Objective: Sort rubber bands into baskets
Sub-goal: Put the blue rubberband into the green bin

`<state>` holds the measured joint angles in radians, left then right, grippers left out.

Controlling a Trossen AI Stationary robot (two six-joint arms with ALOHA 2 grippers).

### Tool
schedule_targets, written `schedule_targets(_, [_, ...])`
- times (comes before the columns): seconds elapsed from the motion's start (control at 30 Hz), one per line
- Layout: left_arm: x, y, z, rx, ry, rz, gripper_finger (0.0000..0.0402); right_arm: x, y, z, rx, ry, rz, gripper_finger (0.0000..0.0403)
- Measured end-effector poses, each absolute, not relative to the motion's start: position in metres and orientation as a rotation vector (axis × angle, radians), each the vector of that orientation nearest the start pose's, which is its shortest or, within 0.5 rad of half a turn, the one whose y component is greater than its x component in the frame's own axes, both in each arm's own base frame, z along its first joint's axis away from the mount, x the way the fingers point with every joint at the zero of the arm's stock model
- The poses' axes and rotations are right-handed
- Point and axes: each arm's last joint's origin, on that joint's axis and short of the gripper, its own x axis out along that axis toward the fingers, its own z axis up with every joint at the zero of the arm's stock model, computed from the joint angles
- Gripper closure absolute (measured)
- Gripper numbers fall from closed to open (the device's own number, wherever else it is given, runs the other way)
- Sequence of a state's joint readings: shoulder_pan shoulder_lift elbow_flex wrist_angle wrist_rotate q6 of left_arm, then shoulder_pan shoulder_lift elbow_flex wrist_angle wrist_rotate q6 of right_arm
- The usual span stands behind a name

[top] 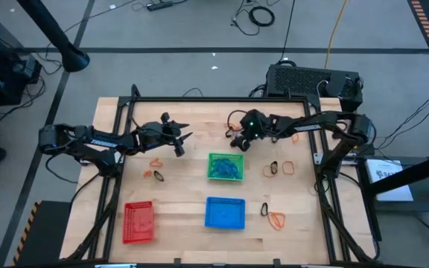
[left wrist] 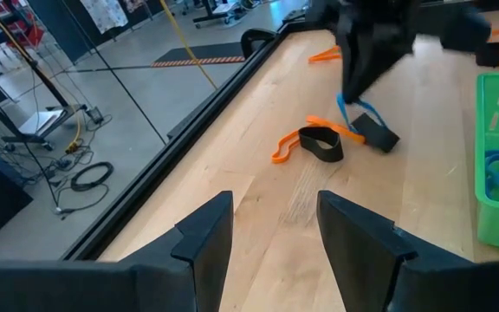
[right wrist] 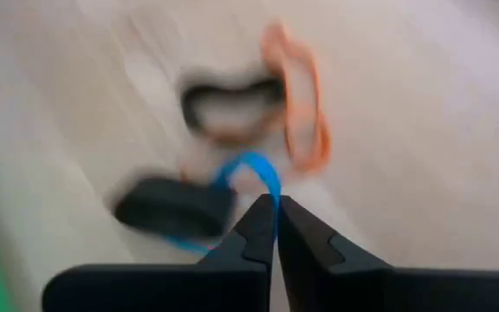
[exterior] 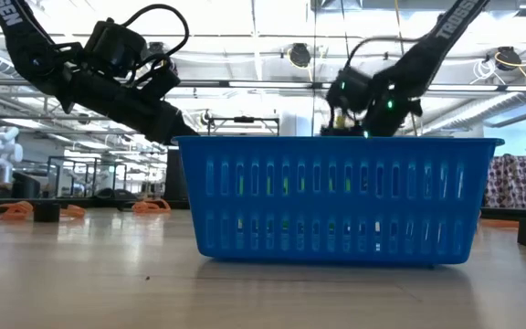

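My right gripper (right wrist: 275,201) is closed on a blue rubber band (right wrist: 251,169); the fingertips meet with the thin blue loop pinched between them. In the high view this gripper (top: 238,141) sits over the far centre of the table (top: 177,190), just beyond the green basket (top: 225,167). Below the pinched loop lie a black band (right wrist: 232,102) and an orange band (right wrist: 300,104), close together on the wood. A second dark band (right wrist: 167,206) lies beside the fingertips.

My left gripper (left wrist: 271,234) is open, its two fingers spread apart with bare table showing between them. It hovers over the far left part of the table (top: 179,138), well apart from the right gripper.

Basket positions:
- The green basket holds a pile of blue bands (top: 226,170).
- The blue basket (top: 225,212) stands nearer the front edge, directly in front of the green one. It is empty.
- The red basket (top: 138,221) stands at the front left.

Loose bands on the table:
- Orange and black bands (top: 156,168) lie left of the green basket.
- Orange and black bands (top: 281,167) lie right of the green basket.
- Orange and black bands (top: 272,216) lie right of the blue basket.
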<state>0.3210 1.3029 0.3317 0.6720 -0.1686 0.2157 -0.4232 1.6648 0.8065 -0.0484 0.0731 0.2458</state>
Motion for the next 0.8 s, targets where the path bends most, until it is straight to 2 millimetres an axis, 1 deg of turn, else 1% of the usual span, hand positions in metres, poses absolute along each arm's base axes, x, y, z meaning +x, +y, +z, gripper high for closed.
schedule_targets(0.07, [0.217, 0.077, 0.161, 0.187, 0.353, 0.452, 0.0224, 0.283, -0.130, 0.155, 0.360, 0.785, -0.563, 0.0399])
schedule_targets(0.23, [0.217, 0.077, 0.161, 0.187, 0.353, 0.452, 0.0224, 0.284, -0.130, 0.175, 0.307, 0.680, -0.548, 0.0401])
schedule_targets(0.37, [0.217, 0.077, 0.161, 0.187, 0.357, 0.451, 0.0224, 0.284, -0.128, 0.182, 0.270, 0.649, -0.529, 0.0402])
schedule_targets(0.47, [0.216, 0.077, 0.161, 0.187, 0.358, 0.451, 0.0224, 0.290, -0.126, 0.190, 0.227, 0.570, -0.514, 0.0402])
schedule_targets(0.57, [0.216, 0.077, 0.161, 0.187, 0.359, 0.451, 0.0224, 0.293, -0.127, 0.195, 0.161, 0.516, -0.586, 0.0402])
schedule_targets(0.63, [0.216, 0.077, 0.161, 0.187, 0.360, 0.451, 0.0224, 0.293, -0.128, 0.196, 0.115, 0.513, -0.632, 0.0402])
schedule_targets(0.7, [0.216, 0.077, 0.161, 0.187, 0.360, 0.451, 0.0224, 0.293, -0.127, 0.195, 0.114, 0.522, -0.616, 0.0402])
schedule_targets(0.8, [0.216, 0.077, 0.161, 0.187, 0.360, 0.451, 0.0224, 0.293, -0.123, 0.193, 0.158, 0.547, -0.504, 0.0403])
